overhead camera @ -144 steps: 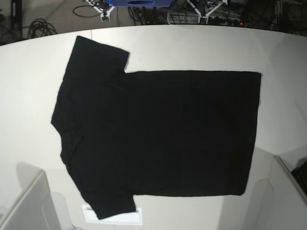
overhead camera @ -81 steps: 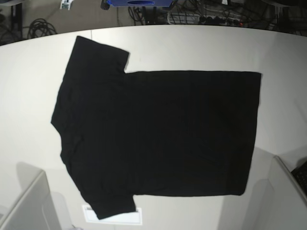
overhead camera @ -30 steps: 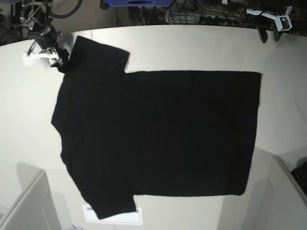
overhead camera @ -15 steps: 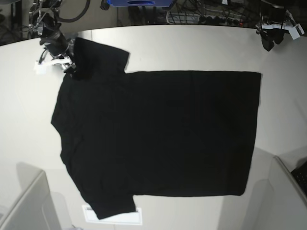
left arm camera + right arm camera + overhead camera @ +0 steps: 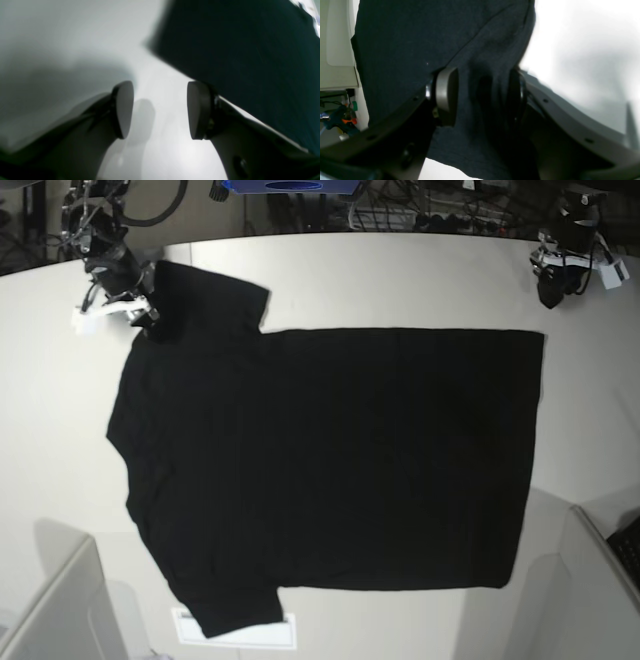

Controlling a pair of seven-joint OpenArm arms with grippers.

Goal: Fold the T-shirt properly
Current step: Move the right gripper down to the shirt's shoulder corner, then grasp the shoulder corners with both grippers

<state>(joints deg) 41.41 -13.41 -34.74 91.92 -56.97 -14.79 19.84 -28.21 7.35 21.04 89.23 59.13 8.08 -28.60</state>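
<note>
The large black short-sleeved cloth T-shirt [image 5: 330,460] is spread flat, plain side up, on the pale grey table [image 5: 400,280]. Between the pads of the right gripper [image 5: 480,97], at the far sleeve's outer edge, a bunched ridge of the sleeve cloth is seen, with one pad to either side of it. The jaws are only partly drawn together, and whether the cloth is already pinched cannot be told. The left gripper [image 5: 160,110] is held with its fingers apart over bare table, nothing between them; the shirt's hem corner lies just beyond the right-hand pad (the edge is blurred in the wrist view).

The step in hand is judged to be the taking of two far-edge holds for a first fold. It would be done well if the right pinch were closed fully on both cloth layers before any lifting, and if the left fingers were brought across so that the hem corner sits between the pads. Both holds should then be raised together, so that the edge is kept straight.
</note>
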